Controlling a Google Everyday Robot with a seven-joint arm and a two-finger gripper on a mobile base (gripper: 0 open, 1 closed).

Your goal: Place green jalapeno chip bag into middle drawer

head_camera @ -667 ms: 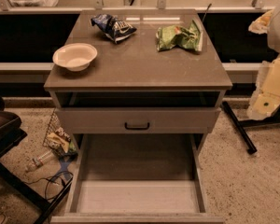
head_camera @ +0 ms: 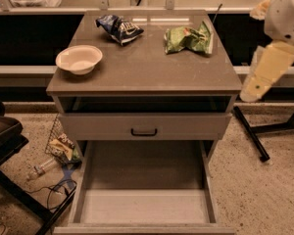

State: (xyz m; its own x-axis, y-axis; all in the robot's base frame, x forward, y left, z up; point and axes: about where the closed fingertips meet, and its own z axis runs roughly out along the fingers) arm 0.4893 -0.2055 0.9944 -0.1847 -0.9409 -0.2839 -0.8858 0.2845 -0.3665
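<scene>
tool has edged toward the desk; it is open and holds nothing. green jalapeno chip bag lies up-left of it, ungrasped; middle drawer stands open below-left.

A flat grey-brown cabinet top carries three things. A round white bowl sits upright near the front left corner. A crumpled dark blue chip bag lies at the back, left of centre. A crumpled green chip bag lies at the back right, well apart from the bowl. The robot's pale gripper hangs in the air past the top's right edge, touching nothing.
</scene>
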